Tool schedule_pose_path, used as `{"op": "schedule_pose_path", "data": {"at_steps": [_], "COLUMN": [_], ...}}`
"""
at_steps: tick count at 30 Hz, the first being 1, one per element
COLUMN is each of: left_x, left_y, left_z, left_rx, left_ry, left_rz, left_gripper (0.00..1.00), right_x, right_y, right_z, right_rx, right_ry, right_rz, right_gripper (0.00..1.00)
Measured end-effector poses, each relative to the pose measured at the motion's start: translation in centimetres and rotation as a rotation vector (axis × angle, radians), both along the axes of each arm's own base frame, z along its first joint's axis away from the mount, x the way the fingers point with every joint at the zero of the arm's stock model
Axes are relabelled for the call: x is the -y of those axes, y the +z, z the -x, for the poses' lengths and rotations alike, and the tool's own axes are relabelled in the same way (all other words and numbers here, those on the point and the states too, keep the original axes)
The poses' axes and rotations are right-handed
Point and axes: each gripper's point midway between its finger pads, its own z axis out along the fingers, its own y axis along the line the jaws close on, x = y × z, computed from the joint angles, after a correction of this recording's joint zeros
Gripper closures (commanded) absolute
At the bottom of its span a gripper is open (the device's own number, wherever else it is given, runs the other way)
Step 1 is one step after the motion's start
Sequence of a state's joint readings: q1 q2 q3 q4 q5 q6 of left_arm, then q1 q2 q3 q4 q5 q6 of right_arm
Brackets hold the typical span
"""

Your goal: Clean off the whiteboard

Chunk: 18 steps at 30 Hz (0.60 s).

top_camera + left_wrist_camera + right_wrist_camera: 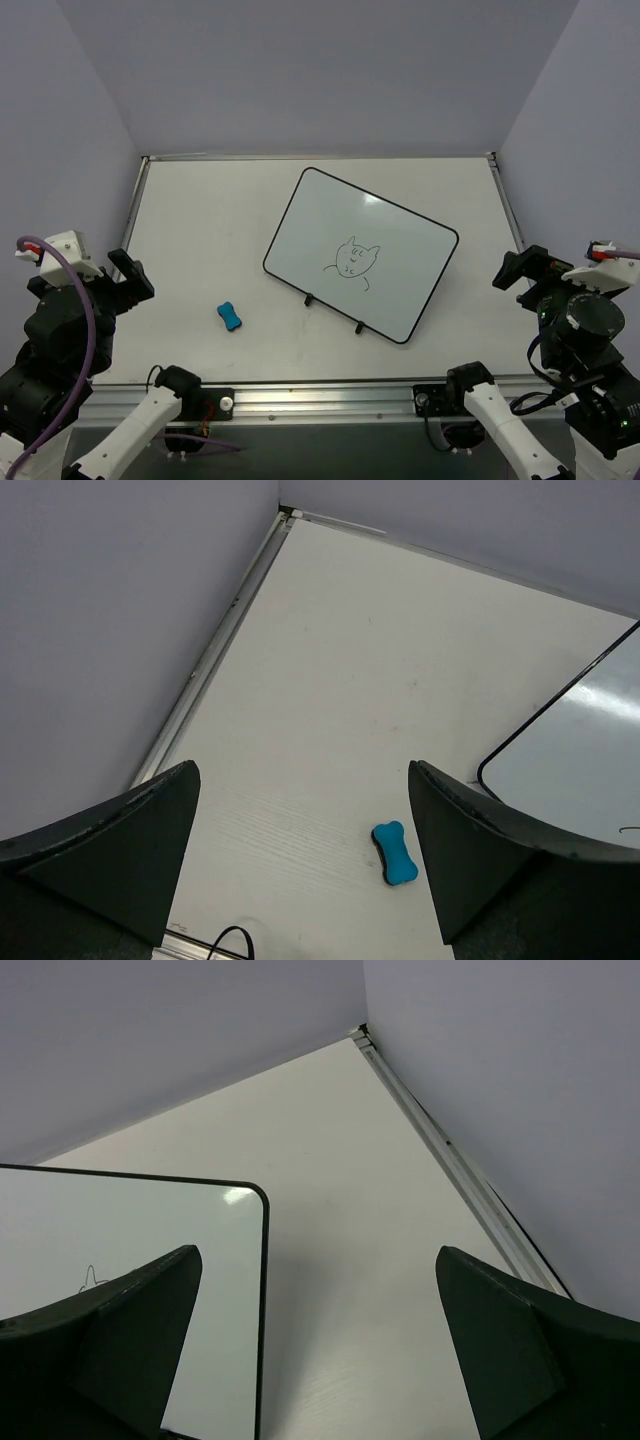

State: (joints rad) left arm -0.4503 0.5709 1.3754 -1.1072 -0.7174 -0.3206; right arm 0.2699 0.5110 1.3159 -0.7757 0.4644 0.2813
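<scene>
The whiteboard (330,215) lies tilted in the middle of the table, white with a black rim and two small black feet at its near edge. A black cat doodle (352,262) is drawn on it. A small blue bone-shaped eraser (230,316) lies to its left on the table. My left gripper (128,278) hovers open at the left edge, nothing between its fingers. In the left wrist view the left gripper (303,770) looks down on the eraser (395,852) and a whiteboard (580,770) corner. My right gripper (512,270) hangs open at the right edge. In the right wrist view the right gripper (320,1252) sits right of the whiteboard (130,1220).
The white table (200,230) is boxed in by pale walls at the back and both sides, with metal edge strips (470,1185) along them. A metal rail (320,395) holding both arm bases runs along the near edge. A black cable (230,940) loops near that rail.
</scene>
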Motion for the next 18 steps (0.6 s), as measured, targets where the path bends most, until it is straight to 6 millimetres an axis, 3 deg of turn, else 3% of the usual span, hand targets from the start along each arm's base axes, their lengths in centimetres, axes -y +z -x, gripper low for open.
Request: {"op": "schedule_pose_path", "data": {"at_steps": [5,12,15,18], "left_x": [0.1,1.0,1.6,2.3], "left_y": [-0.1,-0.4,-0.7,-1.1], "left_z": [0.1,-0.2,-0.6,-1.2], "left_rx": [-0.007,-0.022,-0.041,-0.066], "left_ry": [-0.007,-0.057,-0.081,-0.105], "left_rz": [-0.001,0.001,-0.002,-0.004], "left_gripper": [0.06,0.06,0.06,0.06], "right_x": [-0.6,-4.4,-5.7,-6.6], "right_y": [-0.3,-2.4,-3.3,-6.6], "right_z": [-0.2,-2.4,-4.8,-8.5], "right_rx": [-0.006,-0.034,-0.055,-0.153], "right_ry": [0.036,0.231,0.254,0.246], "right_rz": [0.008,-0.007,-0.029,-0.024], "right_gripper": [0.00,0.00,0.00,0.00]}}
